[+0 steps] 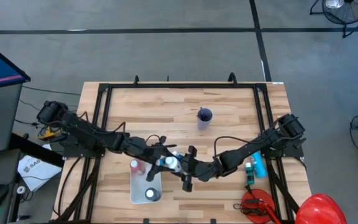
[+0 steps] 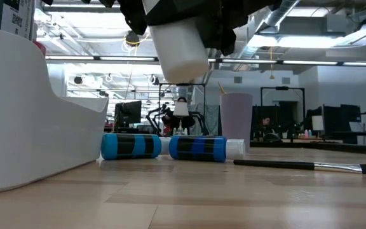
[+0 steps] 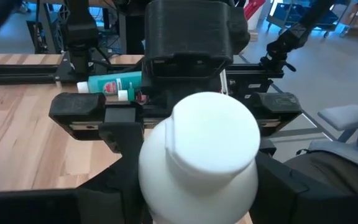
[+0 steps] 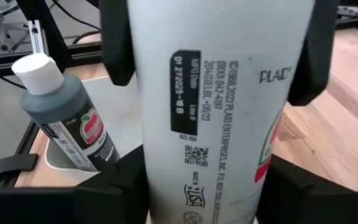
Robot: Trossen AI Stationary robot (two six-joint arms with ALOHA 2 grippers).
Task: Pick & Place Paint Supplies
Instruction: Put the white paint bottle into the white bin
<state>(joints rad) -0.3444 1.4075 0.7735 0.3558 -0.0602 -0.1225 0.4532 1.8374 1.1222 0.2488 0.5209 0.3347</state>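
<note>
White bottle (image 2: 180, 44) hangs clear of the wooden table (image 1: 229, 134), caught between the two grippers where they meet near the middle. The right gripper (image 1: 185, 168) has it across the label. In the right wrist view its dark fingers (image 4: 118, 43) lie flat against both sides of the body, pinching it, and the printed label faces the camera. The left gripper (image 1: 165, 162) comes from the opposite side, so the bottle's white cap end points back between its jaws toward the left wrist. Those jaws already press on the bottle.

Just beyond and below the right gripper's jaws stands a dark teal bottle (image 4: 73, 124) with a white cap, tilted, inside the white tray (image 1: 137, 186). The tray sits under and slightly in front of the left gripper, and a red bottle (image 1: 134, 166) also rests in it.

Beneath the raised bottle, well below both pairs of jaws, a light blue bottle (image 2: 130, 145) and a dark blue bottle (image 2: 199, 147) lie on their sides end to end on the table. A dark-handled brush (image 2: 304, 165) lies flat beside them. A lavender cup (image 2: 235, 121) stands upright farther back, well apart from either gripper. In front of the right arm, near the table's edge, lies another teal bottle (image 1: 257, 167).
</note>
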